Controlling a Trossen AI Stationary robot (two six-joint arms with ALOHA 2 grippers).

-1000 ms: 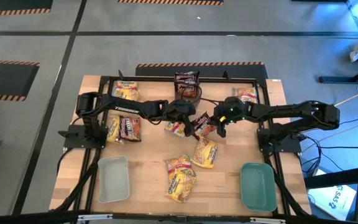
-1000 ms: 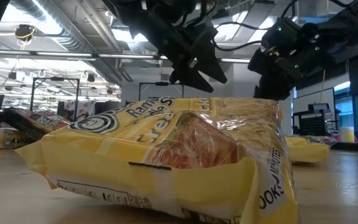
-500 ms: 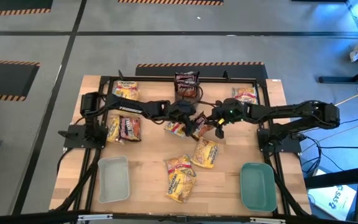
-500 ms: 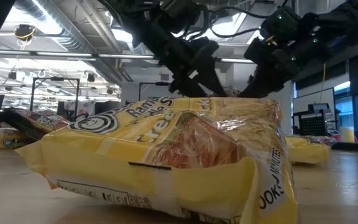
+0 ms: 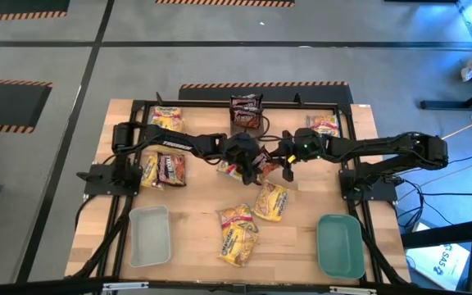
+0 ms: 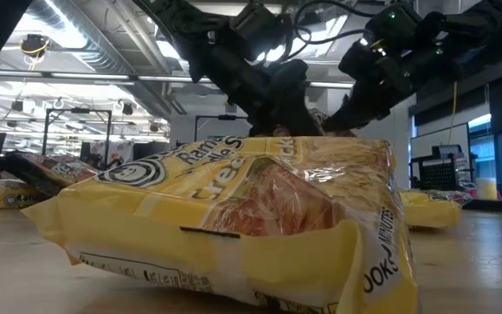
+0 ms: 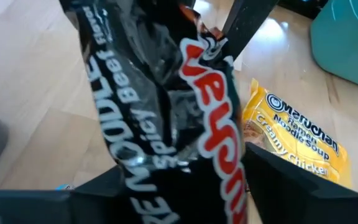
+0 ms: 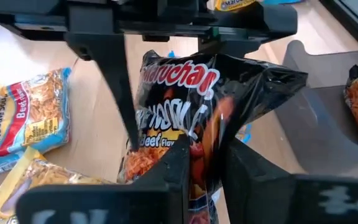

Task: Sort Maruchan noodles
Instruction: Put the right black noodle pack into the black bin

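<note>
Where the two arms meet over the middle of the wooden table, a dark packet of spicy beef noodles hangs between them, off the wood. Right gripper: fingers pinched nearly together on the lower edge of that packet, as the right wrist view shows. Left gripper: fingers spread wide on either side of the same packet, set around it; whether they press on it I cannot tell.

Trays at the near edge: a pale grey tray on the left, a teal tray on the right, well apart.

Other packets, all on the table except the dark one at the far edge, which is in a grey tray. A yellow packet lies just in front of the grippers; two more yellow ones lie between the trays, overlapping. A yellow packet sits partly under the left gripper. By the left arm's base, a dark packet lies beside a yellow one. Far edge: a yellow packet at left, a dark one in the middle, a pale one with red at right.

Low view: a yellow creamy chicken packet fills the foreground, both grippers above and behind it.
</note>
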